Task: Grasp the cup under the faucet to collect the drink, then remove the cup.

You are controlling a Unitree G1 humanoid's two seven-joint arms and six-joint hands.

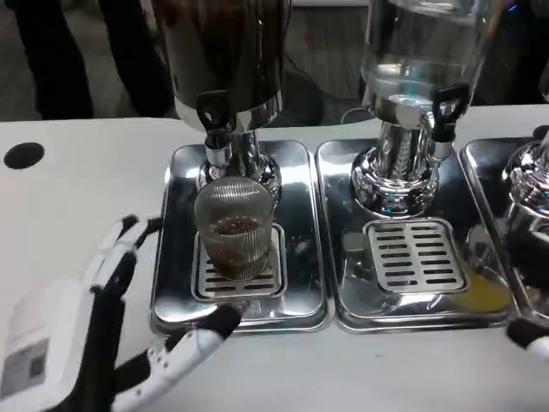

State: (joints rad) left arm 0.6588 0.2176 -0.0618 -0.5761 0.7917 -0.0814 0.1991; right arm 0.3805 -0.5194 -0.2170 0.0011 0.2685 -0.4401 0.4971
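The left hand (pixel 81 330) is cut off by the lower picture edge, its wrist unseen. Beyond its fingers (pixel 129 236), both dispenser tanks (pixel 227 51) run past the top edge. A third dispenser (pixel 533 184) and a black fingertip (pixel 530 339) are cropped at right.

The cup (pixel 234 227) in the middle of the picture looks like clear ribbed glass, and it stands on a shiny metal tray (pixel 176 257) that works like a mirror. The faucet (pixel 216 137) above it is shiny metal with a black plastic handle. At the lower left, the left hand (pixel 103 335) looks like smooth white and black plastic, and the table (pixel 77 189) is plain matt white.
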